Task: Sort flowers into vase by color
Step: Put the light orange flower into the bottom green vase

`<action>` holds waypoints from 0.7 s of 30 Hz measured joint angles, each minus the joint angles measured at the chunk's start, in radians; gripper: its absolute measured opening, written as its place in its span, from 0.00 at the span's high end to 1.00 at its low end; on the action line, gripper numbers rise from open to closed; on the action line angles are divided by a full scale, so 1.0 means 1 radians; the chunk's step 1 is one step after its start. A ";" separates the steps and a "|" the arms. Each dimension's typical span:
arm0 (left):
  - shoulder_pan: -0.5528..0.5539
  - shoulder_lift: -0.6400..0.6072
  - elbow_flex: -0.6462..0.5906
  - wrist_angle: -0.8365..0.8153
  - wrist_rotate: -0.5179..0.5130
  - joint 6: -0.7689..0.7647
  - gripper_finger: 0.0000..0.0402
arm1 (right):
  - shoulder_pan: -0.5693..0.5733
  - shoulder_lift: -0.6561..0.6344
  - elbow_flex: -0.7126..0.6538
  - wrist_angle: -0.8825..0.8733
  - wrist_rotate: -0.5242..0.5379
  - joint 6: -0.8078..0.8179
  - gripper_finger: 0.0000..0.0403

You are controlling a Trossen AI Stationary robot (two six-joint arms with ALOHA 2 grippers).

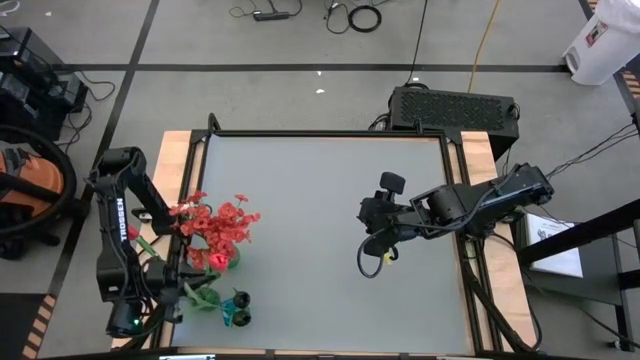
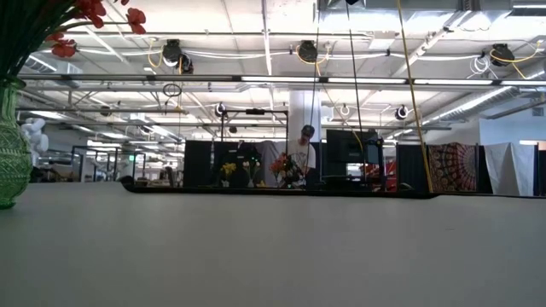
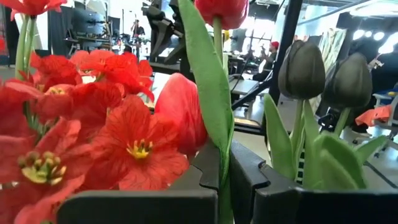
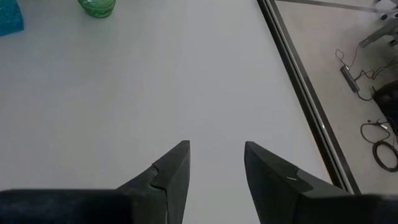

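Seemingly, much of the sorting is already done: in the high view the frilly red blooms (image 1: 222, 226) are seen gathered above the green vase (image 1: 226, 259), while dark buds sit at the blue vase (image 1: 237, 314) just beside it, nearer the table's front edge. A further greenish vessel with green leaves stands between the two vases, toward the left arm; whether it counts as sorted cannot be told. The left gripper (image 3: 225, 180) is closed tight on the green stem (image 3: 219, 112) of a red tulip bud (image 3: 222, 9), held close beside the green vase among the red blooms, with two black buds (image 3: 303, 68) near it. By these signs, the placing of this red stem into the green vase is judged to be the step in hand, perhaps one of the last. The right gripper (image 4: 216, 163) is held with its fingers apart and nothing between them, well away from the green vase over bare grey table (image 1: 320, 290), apparently waiting. A loose red tulip is seen lying at the table's left edge, by the left arm.
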 joint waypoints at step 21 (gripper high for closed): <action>0.035 0.004 0.004 0.074 0.000 0.027 0.97 | 0.000 0.000 0.000 0.000 0.000 0.000 0.64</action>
